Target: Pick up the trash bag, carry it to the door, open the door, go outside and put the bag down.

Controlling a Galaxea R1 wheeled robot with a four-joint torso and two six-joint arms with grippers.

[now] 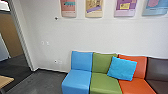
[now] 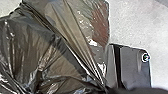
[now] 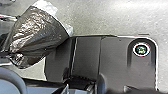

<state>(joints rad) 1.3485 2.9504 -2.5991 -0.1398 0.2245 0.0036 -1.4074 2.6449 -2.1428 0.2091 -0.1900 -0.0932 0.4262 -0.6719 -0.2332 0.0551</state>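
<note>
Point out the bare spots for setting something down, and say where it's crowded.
Bare: the floor between the wooden tabletop and the blue seat; the blue seat itself, beside the green seat. Crowded: the cushion leans across the join of the green and orange seats, and the trash bag fills space by the robot's base.

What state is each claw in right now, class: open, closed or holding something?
Left claw: probably holding the black trash bag, close in its wrist view; open or closed cannot be told.
Right claw: cannot be told.
</note>
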